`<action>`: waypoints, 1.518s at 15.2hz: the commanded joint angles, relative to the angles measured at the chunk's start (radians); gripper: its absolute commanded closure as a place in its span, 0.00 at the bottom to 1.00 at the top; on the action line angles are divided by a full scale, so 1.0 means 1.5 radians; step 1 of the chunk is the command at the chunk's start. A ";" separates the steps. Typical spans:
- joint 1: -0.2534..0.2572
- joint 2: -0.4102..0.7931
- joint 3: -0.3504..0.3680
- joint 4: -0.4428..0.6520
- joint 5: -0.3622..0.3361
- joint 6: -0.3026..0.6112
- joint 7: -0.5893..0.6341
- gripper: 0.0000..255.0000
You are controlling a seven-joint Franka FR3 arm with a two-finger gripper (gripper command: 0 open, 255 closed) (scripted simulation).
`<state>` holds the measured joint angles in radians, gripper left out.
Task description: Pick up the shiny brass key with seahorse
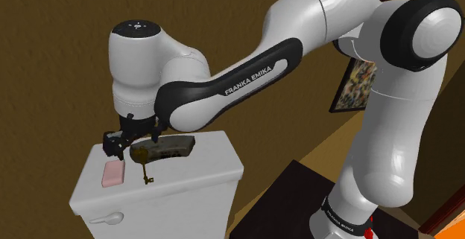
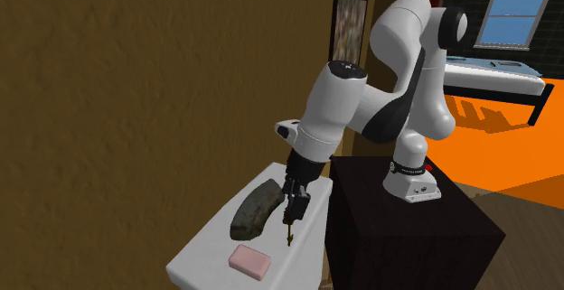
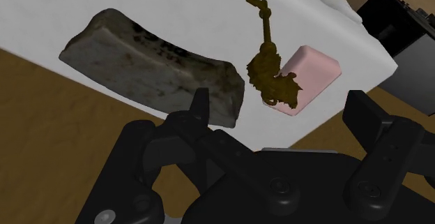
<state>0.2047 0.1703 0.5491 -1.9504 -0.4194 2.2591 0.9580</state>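
Pincer (image 3: 279, 98): fingers wide apart, clasping nothing; the key sits between them, untouched.
Key (image 3: 268, 72): dull golden-brown, ornate head, thin shaft, beside pink bar (image 3: 317, 69) over white tank lid (image 3: 209, 20).

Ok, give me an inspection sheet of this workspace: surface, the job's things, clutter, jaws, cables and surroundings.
Surface: white toilet tank lid; flush lever on the tank's front.
Job's things: brass key with a seahorse-shaped head, standing upright on the lid, not held.
Clutter: pink soap bar on one side of the key; dark grey stone-like block on the other.
Grippers: black gripper over the key's head, jaws open, touching nothing.
Cables: nothing seen.
Surroundings: brown wall, framed picture, orange floor, black stand.
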 commanded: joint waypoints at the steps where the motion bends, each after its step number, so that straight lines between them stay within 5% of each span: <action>1: 0.001 0.005 -0.002 -0.011 -0.009 0.015 0.008 0.00; 4: 0.002 0.012 -0.004 -0.017 -0.017 0.026 0.016 0.00; 5: 0.002 0.012 -0.004 -0.018 -0.017 0.025 0.016 1.00; 14: 0.002 0.012 -0.004 -0.017 -0.017 0.025 0.016 1.00; 23: -0.004 -0.022 0.005 0.024 0.026 -0.038 -0.024 1.00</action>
<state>0.1989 0.1401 0.5557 -1.9241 -0.3864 2.2134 0.9271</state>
